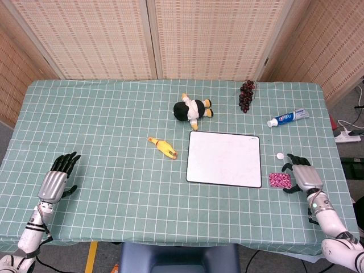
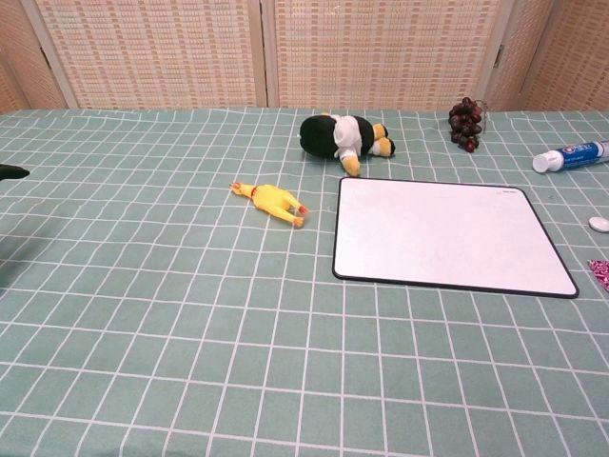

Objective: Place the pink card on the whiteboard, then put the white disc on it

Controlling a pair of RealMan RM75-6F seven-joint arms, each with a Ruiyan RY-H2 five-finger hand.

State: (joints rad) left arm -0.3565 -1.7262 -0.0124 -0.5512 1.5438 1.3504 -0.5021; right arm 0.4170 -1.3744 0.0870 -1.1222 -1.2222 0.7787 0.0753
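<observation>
Head view: the pink card [image 1: 280,180] lies on the table [image 1: 114,125] just right of the whiteboard [image 1: 224,158], the white disc [image 1: 279,156] a little beyond it. The right hand [image 1: 301,174] rests beside the card, fingers spread and empty; the left hand [image 1: 57,176] lies spread at the near left.

Chest view: whiteboard [image 2: 447,235] bare, card's edge [image 2: 600,272] at the right border, disc [image 2: 599,224] near it
</observation>
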